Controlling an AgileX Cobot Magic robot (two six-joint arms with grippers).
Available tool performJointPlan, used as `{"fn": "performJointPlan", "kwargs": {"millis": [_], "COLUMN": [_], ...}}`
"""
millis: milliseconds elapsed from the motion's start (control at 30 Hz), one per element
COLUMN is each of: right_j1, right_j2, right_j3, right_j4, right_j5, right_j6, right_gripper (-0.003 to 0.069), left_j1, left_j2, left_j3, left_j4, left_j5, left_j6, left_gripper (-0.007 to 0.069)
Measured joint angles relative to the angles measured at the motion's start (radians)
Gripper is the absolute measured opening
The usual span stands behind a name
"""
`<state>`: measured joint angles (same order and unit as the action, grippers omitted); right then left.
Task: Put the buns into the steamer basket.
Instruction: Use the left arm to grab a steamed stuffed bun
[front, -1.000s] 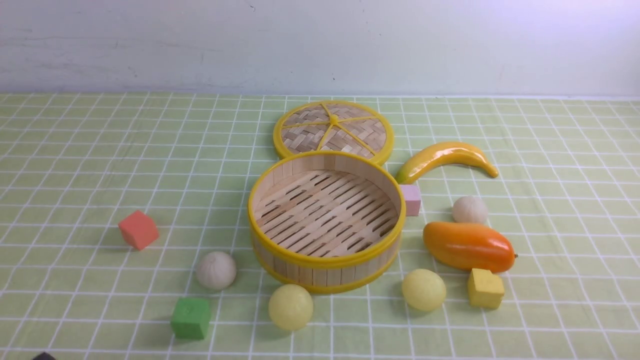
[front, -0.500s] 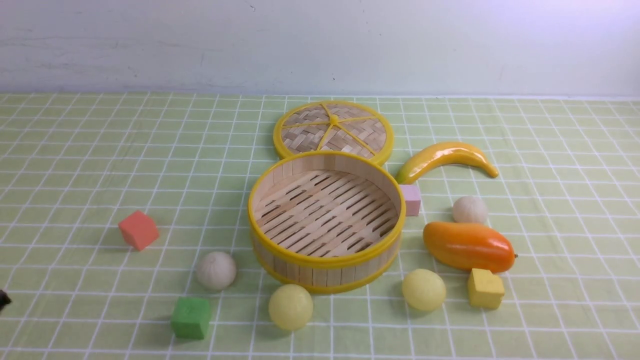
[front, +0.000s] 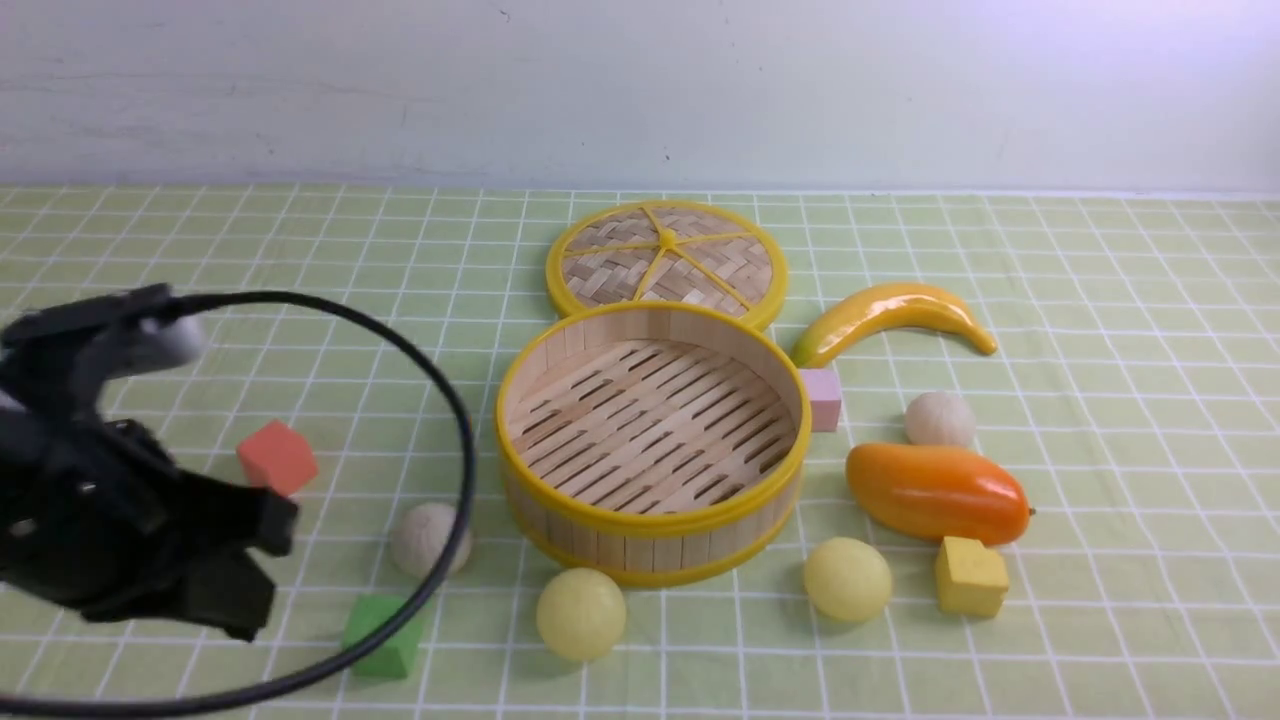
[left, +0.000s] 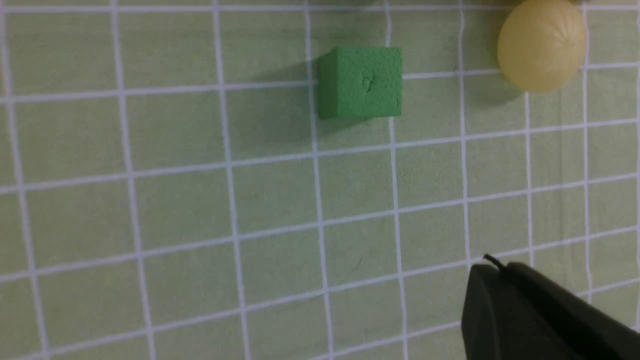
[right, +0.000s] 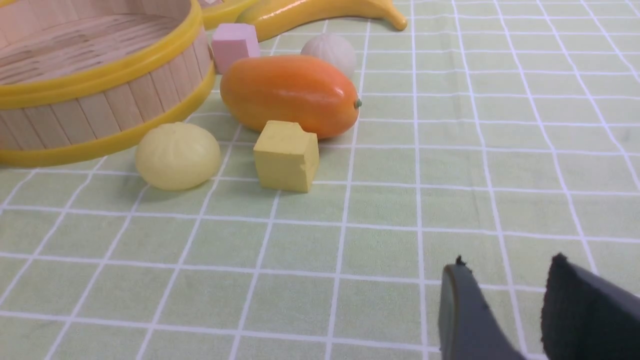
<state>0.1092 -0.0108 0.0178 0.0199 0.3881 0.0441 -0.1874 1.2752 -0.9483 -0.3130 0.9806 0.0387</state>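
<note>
- Bamboo slats of the steamer basket (front: 640, 548) lie bare; no bun is in yet, I judge.
- Two pleated off-white buns (front: 425, 538) and two pale yellow buns (front: 581, 613) sit on the counter (front: 150, 250) around it.
- My left claw (front: 245, 565): shut. My right claw (right: 509, 267): slightly parted, empty.

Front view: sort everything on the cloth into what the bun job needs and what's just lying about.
Job: steamer basket; left off-white bun; right off-white bun; left yellow bun; right yellow bun.
Lying about: lid; banana; mango; red cube; green cube; pink cube; yellow cube.
</note>
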Motion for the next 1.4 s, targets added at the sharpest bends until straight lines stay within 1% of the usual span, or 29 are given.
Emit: {"fn": "performJointPlan", "kwargs": {"millis": [100, 167, 367, 500, 600, 867, 967, 1100, 1233, 1267, 1300, 1333, 1367, 1400], "right_j1": [0.000, 0.000, 0.000, 0.000, 0.000, 0.000, 0.000, 0.000, 0.000, 0.000, 0.000, 0.000, 0.000, 0.000], "right_j2": [0.000, 0.000, 0.000, 0.000, 0.000, 0.000, 0.000, 0.000, 0.000, 0.000, 0.000, 0.000, 0.000, 0.000], "right_j3": [0.000, 0.000, 0.000, 0.000, 0.000, 0.000, 0.000, 0.000, 0.000, 0.000, 0.000, 0.000, 0.000, 0.000], "right_j4": [0.000, 0.000, 0.000, 0.000, 0.000, 0.000, 0.000, 0.000, 0.000, 0.000, 0.000, 0.000, 0.000, 0.000], "right_j5": [0.000, 0.000, 0.000, 0.000, 0.000, 0.000, 0.000, 0.000, 0.000, 0.000, 0.000, 0.000, 0.000, 0.000], "right_j6": [0.000, 0.000, 0.000, 0.000, 0.000, 0.000, 0.000, 0.000, 0.000, 0.000, 0.000, 0.000, 0.000, 0.001], "right_gripper": [0.0241, 0.0241, 0.0241, 0.0241, 0.0241, 0.0241, 0.0241, 0.0241, 0.0241, 0.0241, 0.0241, 0.0241, 0.0241, 0.0241], "left_j1": [-0.078, -0.100, -0.089, -0.085, -0.085, -0.085, -0.085, -0.085, -0.085, -0.085, -0.085, -0.085, -0.085, -0.085], "left_j2": [0.107, 0.161, 0.340, 0.426, 0.459, 0.521, 0.538, 0.565, 0.588, 0.594, 0.595, 0.597, 0.598, 0.599], "left_j3": [-0.060, -0.107, -0.234, -0.277, -0.284, -0.288, -0.288, -0.288, -0.288, -0.288, -0.288, -0.289, -0.289, -0.289], "left_j4": [0.013, 0.023, 0.066, 0.098, 0.105, 0.116, 0.122, 0.134, 0.138, 0.138, 0.138, 0.138, 0.138, 0.138], "left_j5": [-0.027, -0.047, -0.078, -0.130, -0.171, -0.244, -0.263, -0.276, -0.281, -0.283, -0.283, -0.283, -0.283, -0.281], "left_j6": [0.010, 0.013, 0.021, 0.060, 0.084, 0.095, 0.096, 0.097, 0.098, 0.098, 0.098, 0.098, 0.098, 0.097], "left_gripper": [-0.0013, -0.0013, -0.0013, -0.0006, 0.0045, 0.0247, 0.0274, 0.0276, 0.0254, 0.0226, 0.0216, 0.0165, 0.0158, 0.0092]}}
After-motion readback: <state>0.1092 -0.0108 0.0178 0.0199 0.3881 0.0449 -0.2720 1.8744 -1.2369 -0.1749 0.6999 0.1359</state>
